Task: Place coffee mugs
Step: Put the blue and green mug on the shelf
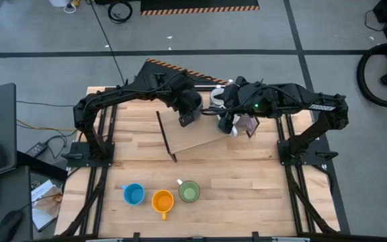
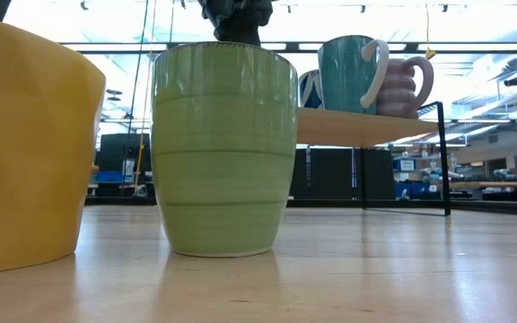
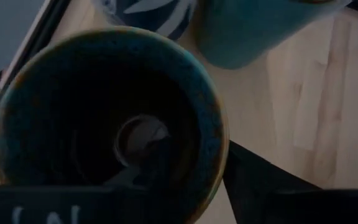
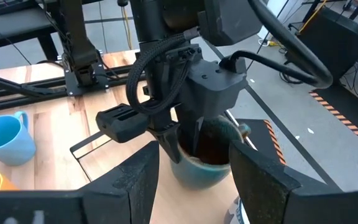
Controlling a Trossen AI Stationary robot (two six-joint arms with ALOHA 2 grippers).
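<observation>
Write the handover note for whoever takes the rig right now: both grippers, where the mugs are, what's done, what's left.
Left gripper: over the raised wooden shelf at the table's back, one finger down inside a dark teal mug, opening to let go of its rim.
Right gripper: open, beside it over the shelf, holding nothing.
On the shelf: the low view shows a teal mug, a ribbed lilac mug and a patterned one partly hidden.
On the table front: blue mug, orange mug, green mug, all upright.
Done: some mugs shelved. Left: finish releasing the teal one; the three front mugs presumably go up next.
</observation>
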